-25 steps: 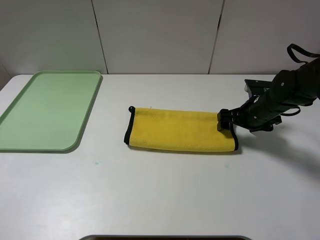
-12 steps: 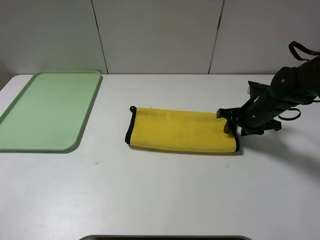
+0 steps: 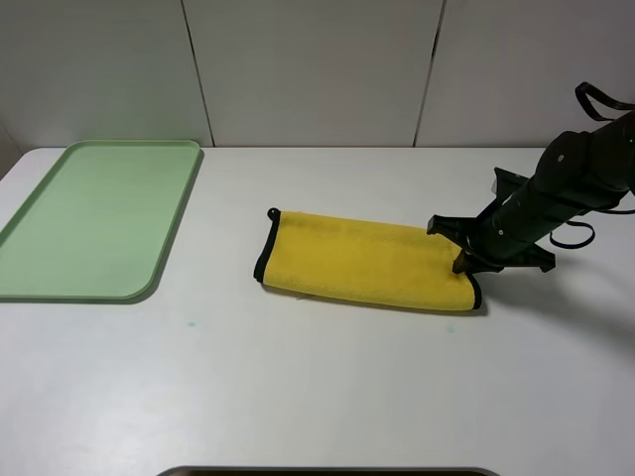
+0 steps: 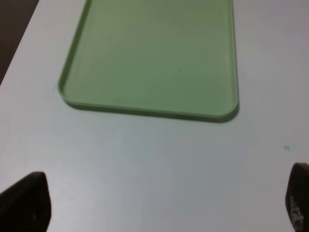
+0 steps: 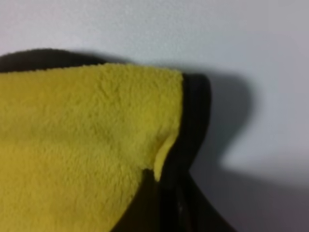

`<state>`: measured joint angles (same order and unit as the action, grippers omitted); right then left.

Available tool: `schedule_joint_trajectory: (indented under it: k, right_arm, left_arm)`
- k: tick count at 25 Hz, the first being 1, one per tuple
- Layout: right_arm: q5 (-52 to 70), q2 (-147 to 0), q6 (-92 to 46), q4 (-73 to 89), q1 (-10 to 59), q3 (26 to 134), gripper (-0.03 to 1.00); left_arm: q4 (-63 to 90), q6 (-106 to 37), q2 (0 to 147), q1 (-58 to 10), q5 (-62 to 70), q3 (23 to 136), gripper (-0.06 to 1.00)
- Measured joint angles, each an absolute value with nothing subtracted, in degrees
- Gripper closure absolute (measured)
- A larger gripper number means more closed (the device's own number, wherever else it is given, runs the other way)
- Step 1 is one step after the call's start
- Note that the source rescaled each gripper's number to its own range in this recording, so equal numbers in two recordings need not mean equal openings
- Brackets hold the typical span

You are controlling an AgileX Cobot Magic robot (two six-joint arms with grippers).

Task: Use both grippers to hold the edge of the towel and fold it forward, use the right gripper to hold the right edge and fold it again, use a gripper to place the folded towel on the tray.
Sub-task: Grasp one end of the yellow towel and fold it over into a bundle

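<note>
Exterior high: right end effector [image 3: 462, 256] seems clamped on the towel's [image 3: 362, 260] right edge, its length running left toward the tray [image 3: 99, 218].

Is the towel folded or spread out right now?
Folded once: the towel lies on the table as a long narrow strip, black trim showing only at its short ends.

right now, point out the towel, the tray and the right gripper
towel [image 3: 362, 260], exterior high view, middle of the yellow cloth
tray [image 3: 99, 213], exterior high view, bare green floor
right gripper [image 3: 453, 246], exterior high view, midway between its fingertips
</note>
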<state>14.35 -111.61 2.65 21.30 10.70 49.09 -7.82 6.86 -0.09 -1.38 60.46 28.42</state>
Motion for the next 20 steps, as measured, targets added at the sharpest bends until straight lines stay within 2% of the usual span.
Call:
schedule_joint_trajectory:
  k: [10,20]
  right_arm:
    - [15.3,-110.9,-0.4,20.6,10.7,49.3,0.97]
    - [25.3,-105.3,-2.3,15.8,10.7,53.0,0.97]
  left_arm:
    - [-7.8,6.9,-0.1,-1.4,60.5,28.4,-0.03]
    - [-7.8,6.9,-0.1,-1.4,60.5,28.4,-0.03]
